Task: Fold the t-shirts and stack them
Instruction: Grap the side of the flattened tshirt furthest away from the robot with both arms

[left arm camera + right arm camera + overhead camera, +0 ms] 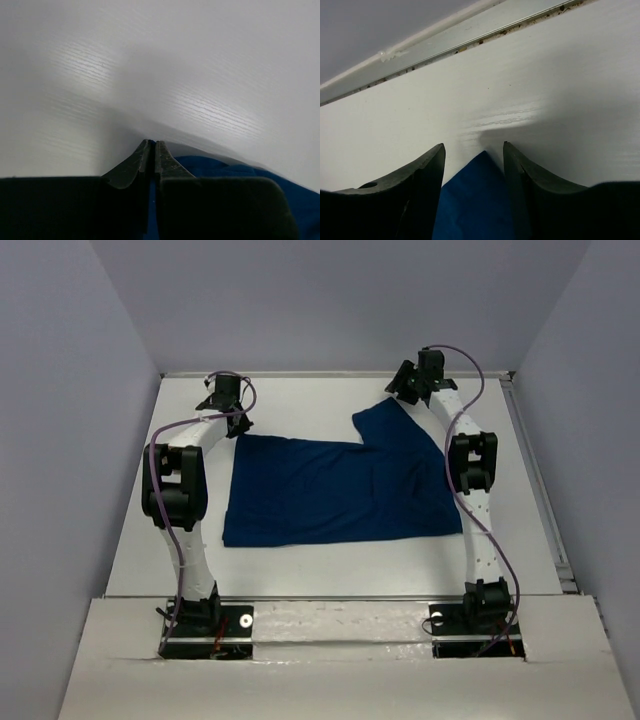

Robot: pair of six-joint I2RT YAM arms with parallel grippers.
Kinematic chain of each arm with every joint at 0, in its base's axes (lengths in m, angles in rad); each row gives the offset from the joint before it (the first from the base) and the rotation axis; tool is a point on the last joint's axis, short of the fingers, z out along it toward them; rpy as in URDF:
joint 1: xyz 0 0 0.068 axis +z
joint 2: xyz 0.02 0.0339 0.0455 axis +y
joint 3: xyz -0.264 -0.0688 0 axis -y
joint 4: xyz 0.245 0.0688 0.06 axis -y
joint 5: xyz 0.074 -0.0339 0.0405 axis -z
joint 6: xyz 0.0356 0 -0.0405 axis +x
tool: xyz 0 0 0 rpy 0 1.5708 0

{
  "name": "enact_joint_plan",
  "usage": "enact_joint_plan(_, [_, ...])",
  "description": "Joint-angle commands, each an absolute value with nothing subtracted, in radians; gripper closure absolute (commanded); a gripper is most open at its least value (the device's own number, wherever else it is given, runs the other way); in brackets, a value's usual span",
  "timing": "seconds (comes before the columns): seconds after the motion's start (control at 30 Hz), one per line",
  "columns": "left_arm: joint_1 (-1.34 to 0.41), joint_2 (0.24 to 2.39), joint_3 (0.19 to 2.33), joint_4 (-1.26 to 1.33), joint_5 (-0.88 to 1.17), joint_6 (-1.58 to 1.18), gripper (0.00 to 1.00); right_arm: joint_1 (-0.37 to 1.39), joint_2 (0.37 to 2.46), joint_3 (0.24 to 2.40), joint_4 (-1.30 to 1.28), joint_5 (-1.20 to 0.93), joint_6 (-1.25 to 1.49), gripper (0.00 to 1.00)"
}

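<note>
Left gripper [151, 144] pinched together on shirt [340, 490] edge; right gripper [473, 146] apart, straddling its far corner near table [300, 400] rim

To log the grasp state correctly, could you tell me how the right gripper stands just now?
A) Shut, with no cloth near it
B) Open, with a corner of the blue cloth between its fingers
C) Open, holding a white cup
B: in the right wrist view, the right gripper has its fingers apart, and a pointed corner of the t-shirt lies between them.
</note>
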State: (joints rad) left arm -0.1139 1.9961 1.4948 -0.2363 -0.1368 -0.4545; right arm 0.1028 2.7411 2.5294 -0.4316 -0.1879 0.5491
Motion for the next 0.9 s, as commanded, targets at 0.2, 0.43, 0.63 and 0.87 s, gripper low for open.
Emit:
enact_joint_plan(0.2, [-0.112,1.982,1.522,-0.221,-0.115,-0.46,1.0,0.106,2.717,2.421,-0.452,-0.164,0.531,0.52])
enact_joint_plan(0.43, [-0.112,1.982,1.531,-0.225,-0.12,-0.456,1.0,0.106,2.688,2.378,-0.462,-0.138,0.505,0.63])
enact_joint_plan(0.63, [-0.112,1.985,1.532,-0.225,-0.118,-0.46,1.0,0.115,2.661,2.344,-0.497,-0.132,0.456,0.48])
enact_joint_plan(0.87, [-0.112,1.988,1.542,-0.224,-0.118,-0.468,1.0,0.124,2.681,2.382,-0.578,-0.112,0.417,0.6])
